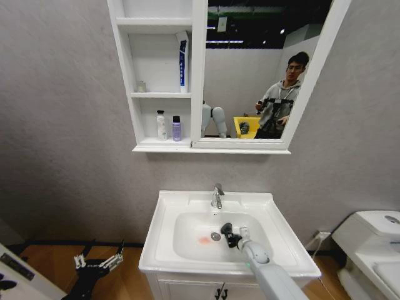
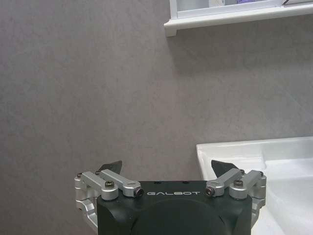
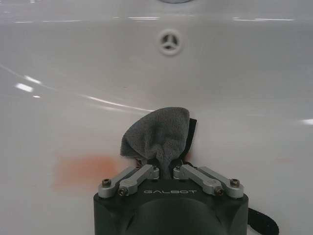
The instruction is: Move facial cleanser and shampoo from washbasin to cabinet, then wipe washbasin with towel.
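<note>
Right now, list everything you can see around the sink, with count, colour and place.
washbasin: one, white, below the mirror, faint reddish smear in the bowl
faucet: one, chrome, at the back rim of the washbasin
cabinet: one, white, open shelves on the wall left of the mirror
mirror: one, white-framed, joined to the cabinet
bottles: two, white and purple, on the lowest shelf
tube: one, white and blue, upright on the middle shelf
toilet: one, white, far right
towel: one, dark grey, in the bowl
right end effector: shut on the towel, inside the bowl
left end effector: open, low, left of the washbasin
</note>
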Tool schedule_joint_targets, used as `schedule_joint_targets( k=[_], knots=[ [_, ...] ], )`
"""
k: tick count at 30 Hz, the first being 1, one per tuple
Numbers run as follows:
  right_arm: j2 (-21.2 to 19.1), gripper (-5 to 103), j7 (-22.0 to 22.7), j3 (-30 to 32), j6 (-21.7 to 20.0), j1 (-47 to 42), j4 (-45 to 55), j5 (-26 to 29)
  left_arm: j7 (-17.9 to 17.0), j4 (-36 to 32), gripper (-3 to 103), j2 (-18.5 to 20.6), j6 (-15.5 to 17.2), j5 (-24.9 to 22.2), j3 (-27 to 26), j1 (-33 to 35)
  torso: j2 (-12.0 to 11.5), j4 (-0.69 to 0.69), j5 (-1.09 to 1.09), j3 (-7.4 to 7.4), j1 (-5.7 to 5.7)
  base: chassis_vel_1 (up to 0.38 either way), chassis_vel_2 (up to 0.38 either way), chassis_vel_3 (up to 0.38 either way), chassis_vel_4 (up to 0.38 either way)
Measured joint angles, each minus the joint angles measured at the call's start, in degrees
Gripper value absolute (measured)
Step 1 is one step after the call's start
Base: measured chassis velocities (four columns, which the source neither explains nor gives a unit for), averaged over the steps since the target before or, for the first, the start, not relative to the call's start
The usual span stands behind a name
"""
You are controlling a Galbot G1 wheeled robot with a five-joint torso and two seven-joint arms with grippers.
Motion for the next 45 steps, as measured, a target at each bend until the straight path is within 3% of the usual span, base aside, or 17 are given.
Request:
schedule_joint_targets(
  k=[3,9,12,15,19,21,23,25,27,30,31,35,41,45],
  knots=[
    [2.8,8,0.5,-2.2,0.7,-0.3,1.7,0.0,0.0,0.0,100,0.0,0.0,0.0,0.0,0.0,0.0,0.04,0.04,0.01,0.0,0.0,0.0,0.0,0.0],
    [3.7,8,1.5,-2.0,1.0,-0.7,3.7,0.2,0.0,0.0,100,0.0,0.0,0.0,0.0,0.0,0.0,0.04,0.04,0.01,0.0,0.0,0.0,0.0,0.0],
    [2.0,8,0.1,1.5,2.8,-0.8,1.8,-4.7,0.0,0.0,100,0.0,0.0,0.0,0.0,0.0,0.0,0.01,0.01,0.01,0.0,0.0,0.0,0.0,0.0],
    [-2.7,8,-2.5,6.8,6.4,-0.6,-2.0,-15.4,0.0,0.0,100,0.0,0.0,0.0,0.0,0.0,0.0,-0.04,0.04,0.01,0.0,0.0,0.0,0.0,0.0],
    [-7.7,8,-4.0,8.1,7.0,-0.4,-2.6,-16.8,0.0,0.0,100,0.0,0.0,0.0,0.0,0.0,0.0,-0.01,0.0,0.0,-0.01,0.0,0.0,0.0,0.0],
    [-8.4,8,-4.6,8.0,7.1,-0.4,-2.6,-16.7,0.0,0.0,100,0.0,0.0,0.0,0.0,0.0,0.0,-0.01,0.0,0.0,-0.01,0.0,0.0,0.0,0.0],
    [-7.2,8,-4.5,7.1,5.9,-0.2,-2.8,-12.7,0.0,0.0,100,0.0,0.0,0.0,0.0,0.0,0.0,-0.05,-0.04,-0.01,-0.02,0.0,0.0,0.0,0.0],
    [-6.0,8,-4.0,6.4,4.9,0.0,-3.0,-9.7,0.0,0.0,100,0.0,0.0,0.0,0.0,0.0,0.0,-0.02,0.01,-0.01,-0.02,0.0,0.0,0.0,0.0],
    [-2.9,8,-2.9,4.5,2.7,0.8,-3.4,-3.3,0.0,0.0,100,0.0,0.0,0.0,0.0,0.0,0.0,0.03,-0.01,-0.01,-0.02,0.0,0.0,0.0,0.0],
    [-0.9,8,-1.8,2.6,1.3,1.5,-3.6,0.5,0.0,0.0,100,0.0,0.0,0.0,0.0,0.0,0.0,0.03,0.0,-0.01,-0.02,0.0,0.0,0.0,0.0],
    [0.7,8,-1.0,1.4,0.5,2.3,-3.7,3.3,0.0,0.0,100,0.0,0.0,0.0,0.0,0.0,0.0,-0.04,-0.03,-0.01,-0.01,0.0,0.0,0.0,0.0],
    [3.0,8,-0.8,-0.6,-0.4,3.5,-3.9,9.1,0.0,0.0,100,0.0,0.0,0.0,0.0,0.0,0.0,0.02,0.01,0.0,-0.02,0.0,0.0,0.0,0.0],
    [6.1,8,-2.7,-1.1,0.1,4.1,-5.0,15.5,0.0,0.0,100,0.0,0.0,0.0,0.0,0.0,0.0,0.0,0.02,0.01,-0.01,0.0,0.0,0.0,0.0],
    [6.3,8,-3.2,-0.8,0.8,3.6,-5.0,13.7,0.0,0.0,100,0.0,0.0,0.0,0.0,0.0,0.0,0.02,0.02,0.0,-0.01,0.0,0.0,0.0,0.0]
  ],
)
